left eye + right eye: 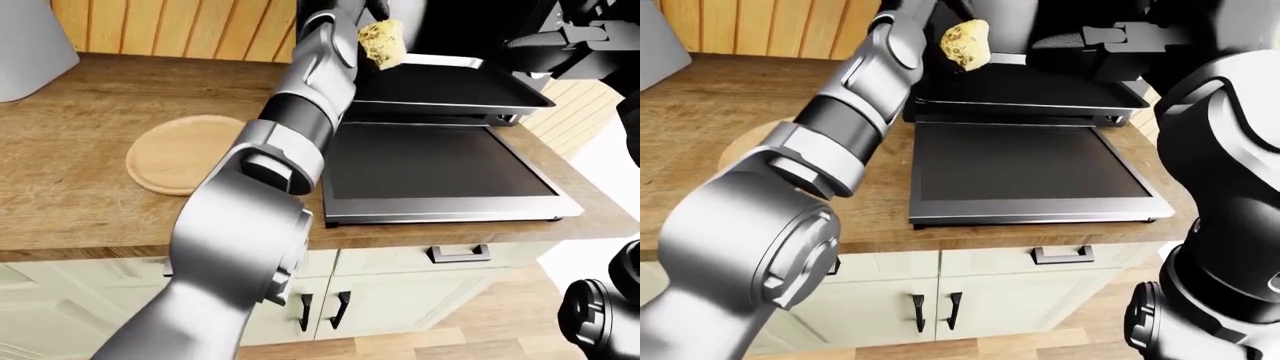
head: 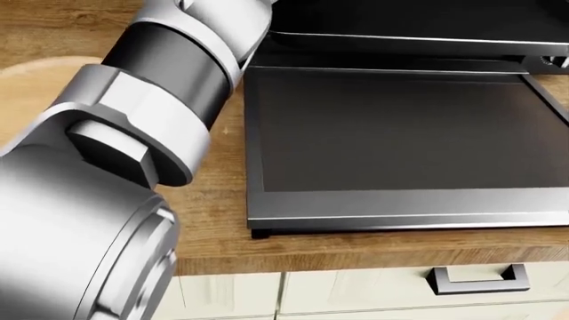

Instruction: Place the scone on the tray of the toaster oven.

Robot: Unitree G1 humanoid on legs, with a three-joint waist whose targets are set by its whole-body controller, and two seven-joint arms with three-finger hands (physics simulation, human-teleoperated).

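A pale, speckled scone (image 1: 381, 43) hangs in the air at the top of the left-eye view, over the left end of the toaster oven's dark pulled-out tray (image 1: 450, 88). My left hand (image 1: 374, 10) is shut on it from above, its fingers mostly cut off by the view's top edge. Below the tray the oven's glass door (image 1: 435, 161) lies open and flat on the wooden counter. My black right hand (image 1: 1110, 36) hovers above the tray's right part with its fingers stretched out and nothing in them. My left forearm fills the left of the head view.
A round wooden board (image 1: 180, 154) lies on the counter (image 1: 70, 202), left of my arm. A grey appliance (image 1: 30, 45) stands at the top left. Cream drawers with dark handles (image 1: 458, 253) run below the counter's edge.
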